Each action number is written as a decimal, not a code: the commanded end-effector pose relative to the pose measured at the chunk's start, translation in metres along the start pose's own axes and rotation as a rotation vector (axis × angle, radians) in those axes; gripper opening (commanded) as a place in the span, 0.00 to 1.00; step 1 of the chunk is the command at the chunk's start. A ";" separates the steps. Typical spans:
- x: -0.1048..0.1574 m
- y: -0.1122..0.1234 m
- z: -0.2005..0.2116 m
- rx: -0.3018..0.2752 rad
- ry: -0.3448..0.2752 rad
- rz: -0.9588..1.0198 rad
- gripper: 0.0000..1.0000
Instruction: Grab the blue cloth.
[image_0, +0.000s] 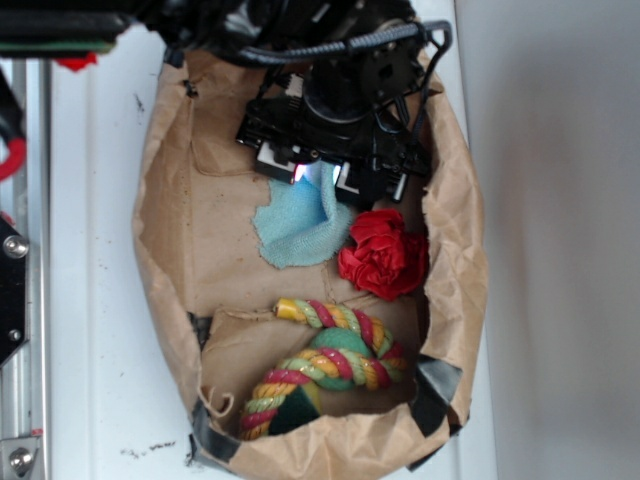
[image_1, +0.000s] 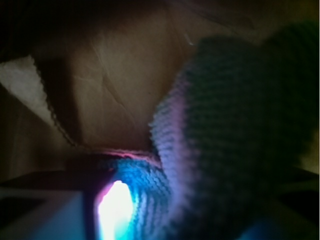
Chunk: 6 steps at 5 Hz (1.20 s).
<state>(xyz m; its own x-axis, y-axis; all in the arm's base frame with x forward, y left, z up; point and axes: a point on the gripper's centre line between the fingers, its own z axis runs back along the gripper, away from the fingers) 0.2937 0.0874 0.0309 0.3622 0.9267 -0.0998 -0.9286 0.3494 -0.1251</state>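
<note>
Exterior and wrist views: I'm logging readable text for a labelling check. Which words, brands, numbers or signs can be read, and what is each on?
None can be read in either view.
The brown paper bag, blue cloth, red fabric ball and braided rope toy show no print.
The gripper body is dark, with no legible marking.
The wrist view is too dark and blurred to show any lettering.

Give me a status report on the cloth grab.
Gripper down on the pale teal-blue terry cloth, one edge lifted; jaw state unclear. Red ruffled fabric ball touching the cloth's side. Nothing blocking.
</note>
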 end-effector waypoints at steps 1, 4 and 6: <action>0.007 0.017 0.048 -0.061 0.033 -0.096 0.00; -0.030 0.031 0.117 -0.066 0.012 -0.400 0.00; -0.092 0.034 0.116 0.002 -0.096 -0.888 0.00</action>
<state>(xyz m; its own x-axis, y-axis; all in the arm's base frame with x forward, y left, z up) 0.2255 0.0238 0.1475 0.9409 0.3259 0.0922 -0.3156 0.9424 -0.1108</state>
